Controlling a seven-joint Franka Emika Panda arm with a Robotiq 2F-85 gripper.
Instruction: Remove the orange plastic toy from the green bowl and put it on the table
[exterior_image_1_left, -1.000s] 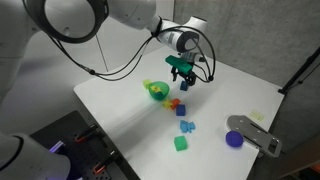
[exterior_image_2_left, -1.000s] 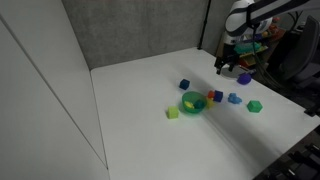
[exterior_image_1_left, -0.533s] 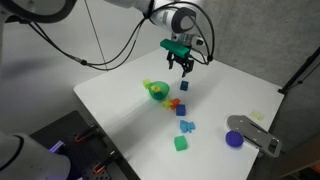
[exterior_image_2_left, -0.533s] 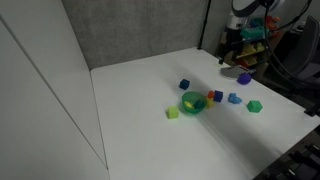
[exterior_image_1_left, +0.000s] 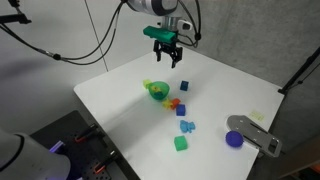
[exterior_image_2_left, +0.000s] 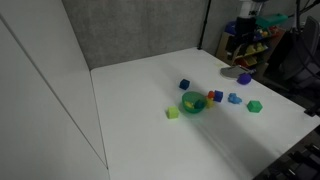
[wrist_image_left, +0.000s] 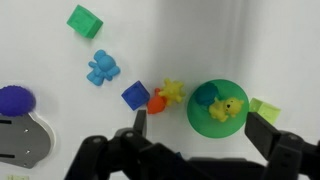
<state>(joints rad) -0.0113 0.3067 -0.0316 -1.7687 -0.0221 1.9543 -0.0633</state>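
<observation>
The small orange plastic toy (wrist_image_left: 157, 101) lies on the white table (wrist_image_left: 200, 40), just outside the green bowl (wrist_image_left: 205, 121), between a yellow star piece (wrist_image_left: 173, 91) and a blue cube (wrist_image_left: 135, 95). The bowl holds a yellow bear toy (wrist_image_left: 229, 108) and a dark blue-green piece (wrist_image_left: 203, 97). My gripper (wrist_image_left: 203, 135) is open and empty, high above the bowl. In both exterior views the bowl (exterior_image_1_left: 160, 97) (exterior_image_2_left: 192, 108) and the orange toy (exterior_image_1_left: 174, 103) (exterior_image_2_left: 211, 97) sit mid-table. My gripper (exterior_image_1_left: 165, 52) hangs well above them.
A blue figure (wrist_image_left: 102, 69), a green block (wrist_image_left: 85, 20) and a yellow-green block (wrist_image_left: 265, 107) lie around the bowl. A purple ball (wrist_image_left: 14, 99) and a grey device (wrist_image_left: 20, 140) sit further off, near the table edge (exterior_image_1_left: 255, 137).
My gripper has risen steadily away from the blocks, staying open. The toys and the bowl have not moved.
</observation>
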